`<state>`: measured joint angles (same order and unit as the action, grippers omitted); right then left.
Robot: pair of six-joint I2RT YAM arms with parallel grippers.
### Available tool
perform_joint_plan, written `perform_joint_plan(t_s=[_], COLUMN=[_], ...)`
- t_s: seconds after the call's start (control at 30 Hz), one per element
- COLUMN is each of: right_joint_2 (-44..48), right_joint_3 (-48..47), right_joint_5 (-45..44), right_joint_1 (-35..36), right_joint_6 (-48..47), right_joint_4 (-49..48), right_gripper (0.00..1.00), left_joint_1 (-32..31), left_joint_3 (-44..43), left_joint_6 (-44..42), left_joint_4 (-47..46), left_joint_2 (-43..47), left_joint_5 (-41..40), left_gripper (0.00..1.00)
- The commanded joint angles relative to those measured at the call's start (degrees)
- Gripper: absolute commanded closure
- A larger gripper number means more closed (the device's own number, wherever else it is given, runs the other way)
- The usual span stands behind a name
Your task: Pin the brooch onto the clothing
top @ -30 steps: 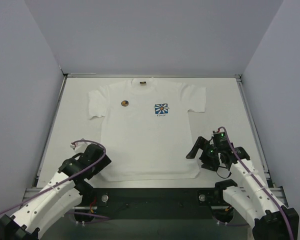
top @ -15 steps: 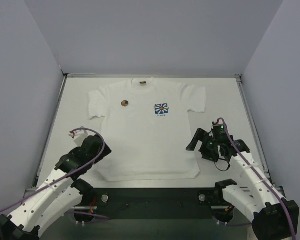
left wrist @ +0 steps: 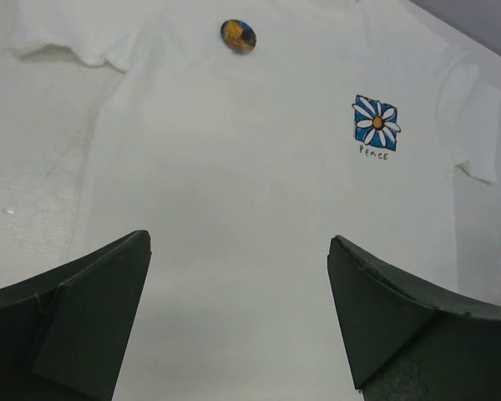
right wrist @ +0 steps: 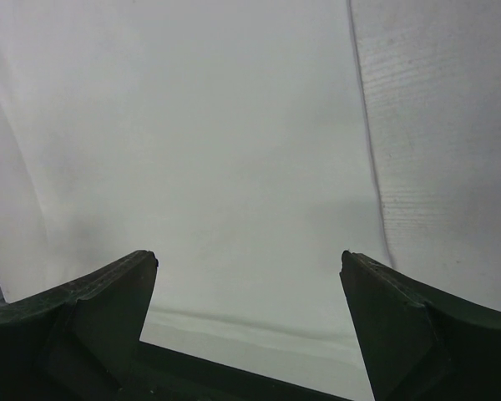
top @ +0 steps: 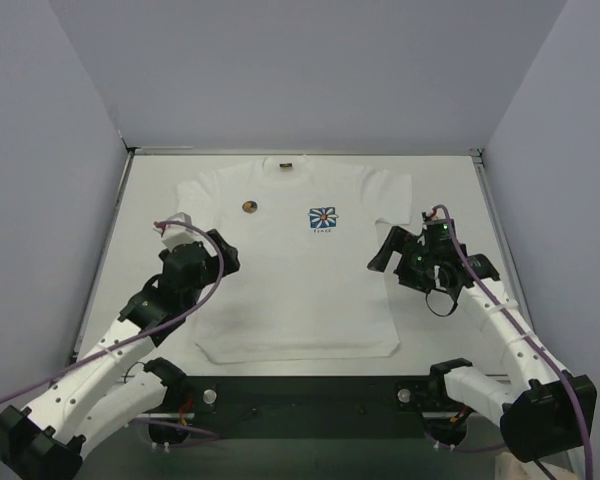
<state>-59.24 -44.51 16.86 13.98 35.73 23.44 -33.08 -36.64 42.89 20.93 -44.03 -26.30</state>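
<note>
The clothing (top: 300, 280), a white T-shirt with a blue-and-white flower print (top: 322, 218), lies flat on the table. The brooch (top: 249, 206), a small round brownish disc, rests on the shirt's chest left of the print; in the left wrist view the brooch (left wrist: 238, 36) is far ahead of the fingers. My left gripper (top: 223, 257) hovers open over the shirt's left edge, nothing between its fingers (left wrist: 108, 292). My right gripper (top: 383, 256) hangs open over the shirt's right side below the sleeve, with the shirt's side edge under it.
The white table (top: 140, 230) is ringed by grey walls. A dark front edge strip (top: 300, 395) runs between the arm bases. Bare table (right wrist: 451, 125) shows right of the shirt's side edge in the right wrist view.
Both arms have reached forward from near their bases. The left gripper moved up onto the shirt's left edge, and the right one moved up and forward. Both stayed open.
</note>
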Motion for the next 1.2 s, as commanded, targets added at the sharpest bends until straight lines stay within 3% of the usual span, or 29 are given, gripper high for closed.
perform_joint_plan(t_s=[0.0, 0.17, 0.43, 0.8, 1.17], right_joint_2=[-0.08, 1.85, 7.73, 15.47, 15.82], right_joint_3=[-4.7, -8.47, -13.84, -11.21, -8.32], right_joint_5=[-0.43, 0.45, -2.79, -7.54, -14.3], right_joint_1=[0.44, 0.52, 0.44, 0.52, 0.52], right_joint_6=[-0.92, -0.13, -1.18, -2.33, -2.76], right_joint_4=[-0.85, -0.5, -0.76, -6.12, -10.08], right_gripper=[0.0, 0.0, 0.0, 0.0, 0.0], left_joint_1=[0.03, 0.12, 0.21, 0.3, 0.3], left_joint_3=[-8.96, -17.47, -23.12, -19.0, -17.23], left_joint_6=[-9.74, -15.02, -20.3, -20.39, -20.75], left_joint_4=[-9.5, -10.29, -12.31, -13.9, -13.46], left_joint_2=[-6.04, -11.42, -12.75, -9.58, -8.79], left_joint_5=[1.16, 6.35, 10.22, 10.66, 10.49], left_gripper=[0.03, 0.03, 0.03, 0.03, 0.03])
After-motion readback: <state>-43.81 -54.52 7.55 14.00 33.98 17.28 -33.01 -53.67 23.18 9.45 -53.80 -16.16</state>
